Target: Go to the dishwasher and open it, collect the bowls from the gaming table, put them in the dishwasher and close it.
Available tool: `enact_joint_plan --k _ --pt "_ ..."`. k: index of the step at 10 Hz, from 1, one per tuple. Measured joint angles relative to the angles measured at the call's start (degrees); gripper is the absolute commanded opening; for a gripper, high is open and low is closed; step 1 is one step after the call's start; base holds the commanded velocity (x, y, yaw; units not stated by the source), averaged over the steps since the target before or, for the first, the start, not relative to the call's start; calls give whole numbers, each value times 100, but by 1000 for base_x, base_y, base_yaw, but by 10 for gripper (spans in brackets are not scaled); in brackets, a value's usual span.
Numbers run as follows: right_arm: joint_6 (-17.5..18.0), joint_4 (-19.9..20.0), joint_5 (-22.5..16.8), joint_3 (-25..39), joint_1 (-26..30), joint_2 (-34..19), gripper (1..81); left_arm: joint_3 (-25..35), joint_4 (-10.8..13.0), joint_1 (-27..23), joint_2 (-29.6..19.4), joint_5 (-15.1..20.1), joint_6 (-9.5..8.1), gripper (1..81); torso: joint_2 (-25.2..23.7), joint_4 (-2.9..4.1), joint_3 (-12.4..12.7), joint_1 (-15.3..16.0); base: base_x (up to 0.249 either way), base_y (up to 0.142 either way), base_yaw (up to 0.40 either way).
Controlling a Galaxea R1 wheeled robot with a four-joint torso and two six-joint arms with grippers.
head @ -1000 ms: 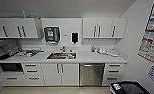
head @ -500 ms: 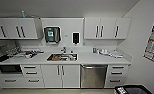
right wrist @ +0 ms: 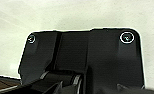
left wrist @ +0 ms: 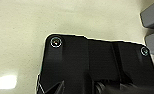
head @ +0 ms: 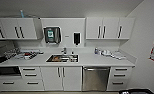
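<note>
You are facing a white kitchen wall; the steel-grey under-counter dishwasher [head: 96,78] stands with its door shut, under the white countertop [head: 93,60], just right of the white double cabinet door with black bar handles [head: 61,78] and left of a stack of white drawers [head: 119,78]; the steel sink [head: 62,58] is set in the counter above that cabinet; white upper cabinets [head: 108,27] hang above. In the wrist views you see pale floor [left wrist: 30,22]; whether either jaw is spread or closed, I cannot tell.
</note>
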Motion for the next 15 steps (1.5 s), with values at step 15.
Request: enact_joint_plan --k 15 --pt "4 0 -41 0 -78 2 811 0 2 72 12 37 2 811 -2 0 -2 -7 149 0 0"
